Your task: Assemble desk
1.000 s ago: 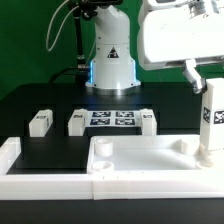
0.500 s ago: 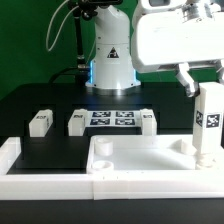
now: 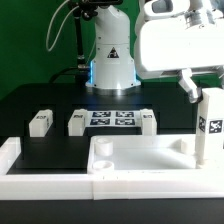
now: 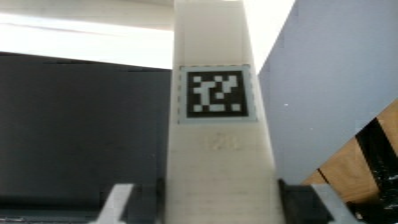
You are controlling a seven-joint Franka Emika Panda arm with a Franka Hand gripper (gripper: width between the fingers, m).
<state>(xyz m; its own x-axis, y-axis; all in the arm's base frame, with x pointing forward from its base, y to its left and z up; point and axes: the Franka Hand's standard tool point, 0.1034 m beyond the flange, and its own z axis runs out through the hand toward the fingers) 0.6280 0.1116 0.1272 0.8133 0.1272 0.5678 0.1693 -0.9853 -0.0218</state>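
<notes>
Desk panel, your biggest white piece, lay flat on the black table at 6 o'clock of the exterior view. Its rim faced up, with one round socket at its 10 o'clock corner and another socket toward 2 o'clock. A long white bar edged the table at 8 o'clock. Your arm's base stood at 12 o'clock, behind all the parts.

Your gripper hung at 3 o'clock with its jaws closed narrow on the held leg block. One of the fingers pressed that block's upper end. The held leg block stood upright with its tag facing the camera. Its lower end met the panel's 3 o'clock end, just beside the second socket; you could not tell whether it was seated. In the wrist view that block filled the middle, and the fingertips flanked it on both sides.

The marker board lay flat at the centre. One loose leg block sat at 9 o'clock, well apart from the board. A second loose block and a third loose block sat just beside the board's two ends
</notes>
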